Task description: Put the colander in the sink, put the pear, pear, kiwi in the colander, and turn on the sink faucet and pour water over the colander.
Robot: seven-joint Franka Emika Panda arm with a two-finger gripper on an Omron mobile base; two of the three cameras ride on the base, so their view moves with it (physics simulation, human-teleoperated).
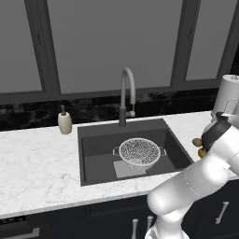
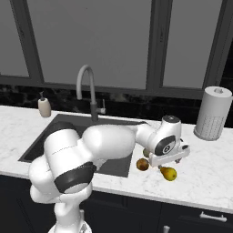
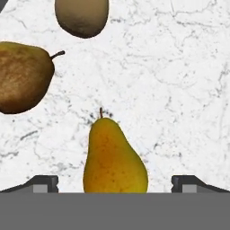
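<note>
- One step of the task looks done: the round white-silver mesh colander (image 1: 139, 152) already sits inside the large dark-grey recessed sink (image 1: 93, 154), partly over the lighter grey square patch on its floor.
- Three fruits are left to move. All of them lie on the white marble table (image 2: 209, 173), to the right of the sink, and none is in the colander.
- No water runs in these pictures from the tall grey gooseneck sink faucet (image 1: 127, 95), so I judge that turning it on comes last.
- The gripper (image 3: 114, 185) hangs just above the yellow-orange pear with a pointed stem end (image 3: 114, 157), jaws spread wide and grasping nothing; the pear lies between the two dark tips. I judge that the step in hand is to take this first pear.
- The hand view shows the fruits most clearly: the darker golden-brown pear (image 3: 22, 76) at the left and the dull-brown oval kiwi (image 3: 82, 15) at the top edge, each apart from the yellow one.
- The right base view shows what the hand view cannot: the fruits lie near the front right corner of the sink, under the white hand, and a white paper towel roll (image 2: 212, 113) stands further back on the table.
- The left base view gives the open look into the sink, and it also shows a beige soap dispenser (image 1: 65, 122) left of the faucet; there the arm covers most of the fruit.
</note>
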